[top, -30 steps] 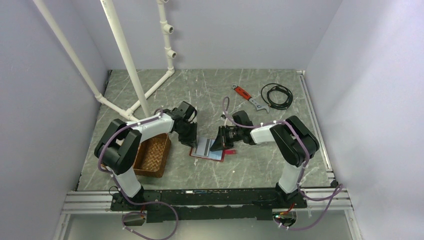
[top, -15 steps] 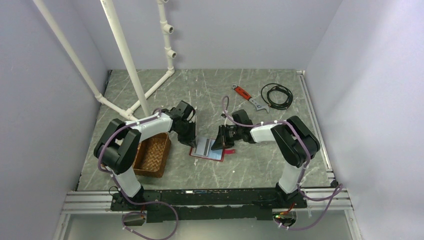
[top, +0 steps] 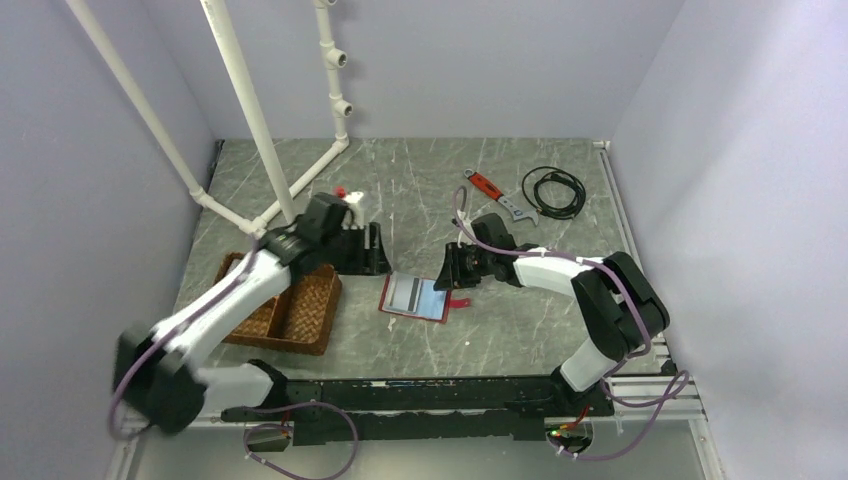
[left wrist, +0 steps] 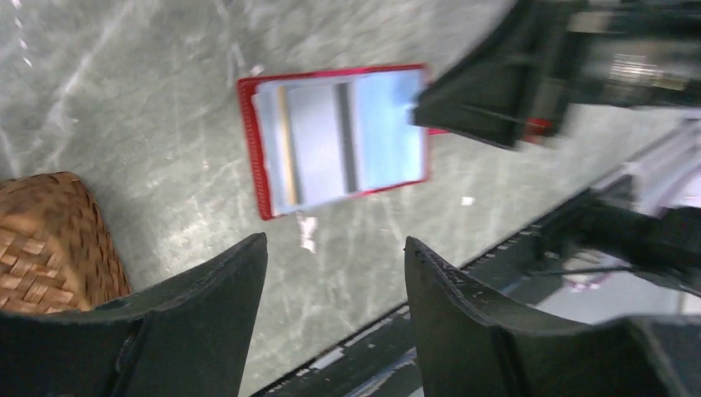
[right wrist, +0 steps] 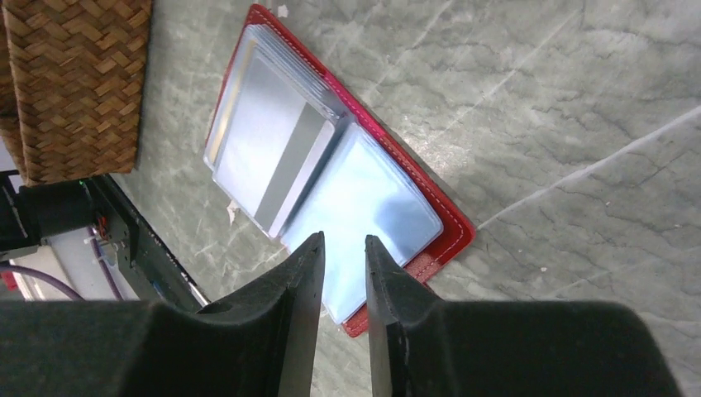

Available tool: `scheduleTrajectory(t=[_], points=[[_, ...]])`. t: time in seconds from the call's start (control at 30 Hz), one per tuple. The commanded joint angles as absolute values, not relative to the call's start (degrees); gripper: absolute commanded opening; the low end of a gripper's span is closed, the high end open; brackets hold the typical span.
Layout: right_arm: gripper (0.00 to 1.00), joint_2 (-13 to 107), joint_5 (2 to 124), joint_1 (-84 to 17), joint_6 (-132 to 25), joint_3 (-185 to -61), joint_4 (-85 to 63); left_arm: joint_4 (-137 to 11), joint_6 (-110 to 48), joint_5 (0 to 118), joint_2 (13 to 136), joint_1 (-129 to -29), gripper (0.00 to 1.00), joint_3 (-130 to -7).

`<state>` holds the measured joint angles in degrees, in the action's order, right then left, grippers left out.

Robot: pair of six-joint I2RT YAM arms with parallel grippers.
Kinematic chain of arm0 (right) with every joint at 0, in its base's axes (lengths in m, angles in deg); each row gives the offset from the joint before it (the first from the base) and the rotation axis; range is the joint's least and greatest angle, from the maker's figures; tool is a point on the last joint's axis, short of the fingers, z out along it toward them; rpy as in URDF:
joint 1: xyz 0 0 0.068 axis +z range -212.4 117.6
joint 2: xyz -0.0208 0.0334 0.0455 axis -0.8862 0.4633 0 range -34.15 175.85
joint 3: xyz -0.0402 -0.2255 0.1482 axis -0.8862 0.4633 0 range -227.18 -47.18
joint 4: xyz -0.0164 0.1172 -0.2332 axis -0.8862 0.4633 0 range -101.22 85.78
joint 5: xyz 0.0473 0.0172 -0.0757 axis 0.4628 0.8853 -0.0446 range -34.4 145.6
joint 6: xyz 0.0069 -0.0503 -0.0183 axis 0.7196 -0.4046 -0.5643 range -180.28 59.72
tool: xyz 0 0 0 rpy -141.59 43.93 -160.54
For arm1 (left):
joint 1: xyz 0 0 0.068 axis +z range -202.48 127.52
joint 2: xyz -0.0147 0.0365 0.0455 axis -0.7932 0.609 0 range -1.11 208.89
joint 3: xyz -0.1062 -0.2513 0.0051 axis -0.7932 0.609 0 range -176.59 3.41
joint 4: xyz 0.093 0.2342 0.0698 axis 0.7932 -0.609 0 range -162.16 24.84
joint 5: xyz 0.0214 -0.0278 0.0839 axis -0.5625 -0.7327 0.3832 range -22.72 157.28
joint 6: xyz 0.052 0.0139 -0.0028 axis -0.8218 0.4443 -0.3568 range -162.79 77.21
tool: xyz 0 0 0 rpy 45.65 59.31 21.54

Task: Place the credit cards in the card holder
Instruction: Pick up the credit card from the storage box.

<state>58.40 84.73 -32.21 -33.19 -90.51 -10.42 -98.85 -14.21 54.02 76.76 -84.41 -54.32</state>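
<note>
The red card holder (top: 414, 298) lies open and flat on the table between my two grippers. In the right wrist view the holder (right wrist: 438, 248) shows a pale grey card with a dark stripe (right wrist: 269, 157) in its left half and a light blue card or sleeve (right wrist: 364, 203) on its right half. The left wrist view shows the holder (left wrist: 252, 149) blurred. My left gripper (top: 366, 250) (left wrist: 336, 240) is open and empty, raised to the holder's left. My right gripper (top: 452, 272) (right wrist: 344, 238) hovers at the holder's right edge, jaws a narrow gap apart, holding nothing.
A brown wicker divided tray (top: 290, 312) stands left of the holder, and shows in the wrist views (left wrist: 50, 240) (right wrist: 78, 78). A red-handled wrench (top: 495, 193) and a black coiled cable (top: 553, 190) lie at the back right. White pipes (top: 300, 180) stand at the back left.
My left arm has lifted and swung back, its gripper now off the holder's left edge. My right gripper has drawn back to the right, off the holder's right half.
</note>
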Motion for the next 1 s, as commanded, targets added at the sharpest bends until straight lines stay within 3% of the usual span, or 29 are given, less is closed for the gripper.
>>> scheduleTrajectory(t=[0.0,0.13,0.27,0.53,0.63,0.77,0.97], points=[[0.28,56.21,84.35,-32.17,-35.5,-90.74,-10.15,-102.13,-8.65,54.66,55.63,-84.09,0.67,-49.74],[0.29,54.52,88.21,-31.71,-34.09,-89.56,-13.31,-111.09,0.84,69.93,36.84,-83.83,0.69,-47.29],[0.29,51.39,89.48,-31.18,-34.0,-88.33,-13.57,-117.74,8.91,86.87,27.19,-83.86,0.8,-48.68],[0.3,46.47,89.81,-30.32,-34.46,-85.79,-13.45,-134.95,11.78,99.23,54.8,-78.91,0.98,-61.13],[0.3,45.49,90.02,-30.09,-34.45,-85.19,-13.72,-129.3,1.13,96.3,56.97,-64.56,0.99,-60.2],[0.3,44.22,90.49,-29.08,-34.55,-85.16,-13.49,-115.5,-17.76,79.46,58.1,-42.76,0.97,-54.93],[0.3,42.83,87.24,-23.21,-36.34,-86.69,-11.7,-108.16,-41.67,71.67,65.16,-41.5,0.9,-54.3]])
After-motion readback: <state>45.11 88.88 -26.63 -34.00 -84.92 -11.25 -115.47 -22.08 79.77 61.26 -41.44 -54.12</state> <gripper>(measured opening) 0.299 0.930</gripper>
